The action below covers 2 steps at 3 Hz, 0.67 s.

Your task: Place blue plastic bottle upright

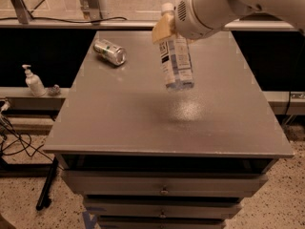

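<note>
Hand (164, 31), at the end of a white arm reaching in from the upper right, was closed on the neck of the bottle (175, 61), just under its white cap. The bottle was held in the air over the far middle of the bench (143, 128), cap up and about halfway to upright, with its base leaning slightly to the right. Its base was clear of the surface, and a soft shadow was cast on the bench below it.

The task was judged to be well along: the bottle had been lifted and turned partly upright, but it had not yet been set down or let go by the hand. Turning it fully upright, lowering it onto its base and releasing it remained to be done.

The bottle was clear, yet whether any liquid was in it could not be told. A can (109, 52) was lying on its side at the far left of the bench, its contents unseen. A pump bottle (34, 81) was standing on a ledge to the left.
</note>
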### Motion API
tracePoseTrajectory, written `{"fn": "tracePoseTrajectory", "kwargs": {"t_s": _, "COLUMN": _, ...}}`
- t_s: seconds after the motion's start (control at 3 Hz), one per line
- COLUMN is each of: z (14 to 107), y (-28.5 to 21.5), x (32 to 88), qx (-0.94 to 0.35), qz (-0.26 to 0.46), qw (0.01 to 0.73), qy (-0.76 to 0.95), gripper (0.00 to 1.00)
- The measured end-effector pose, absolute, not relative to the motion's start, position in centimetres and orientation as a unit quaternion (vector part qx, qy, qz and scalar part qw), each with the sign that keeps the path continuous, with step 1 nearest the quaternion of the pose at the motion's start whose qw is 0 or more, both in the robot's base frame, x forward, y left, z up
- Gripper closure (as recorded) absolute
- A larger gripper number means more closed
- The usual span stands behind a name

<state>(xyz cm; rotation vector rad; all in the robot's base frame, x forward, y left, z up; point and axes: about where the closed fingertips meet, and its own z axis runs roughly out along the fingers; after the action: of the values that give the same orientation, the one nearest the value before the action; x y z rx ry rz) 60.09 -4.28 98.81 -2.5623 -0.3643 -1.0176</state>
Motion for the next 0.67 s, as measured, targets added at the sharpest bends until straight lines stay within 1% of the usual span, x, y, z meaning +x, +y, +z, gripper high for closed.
{"fn": "tracePoseTrajectory", "kwargs": {"t_s": 0.33, "z": 100.5, "y": -3.4, "x": 61.5, "qx": -0.860, "qz": -0.407, "qw": 0.271, "qy": -0.147, "gripper": 1.00}}
{"fn": "tracePoseTrajectory", "kwargs": {"t_s": 0.67, "z": 101.6, "y": -2.6, "x": 61.7, "qx": -0.813, "qz": -0.424, "qw": 0.358, "qy": -0.173, "gripper": 1.00}}
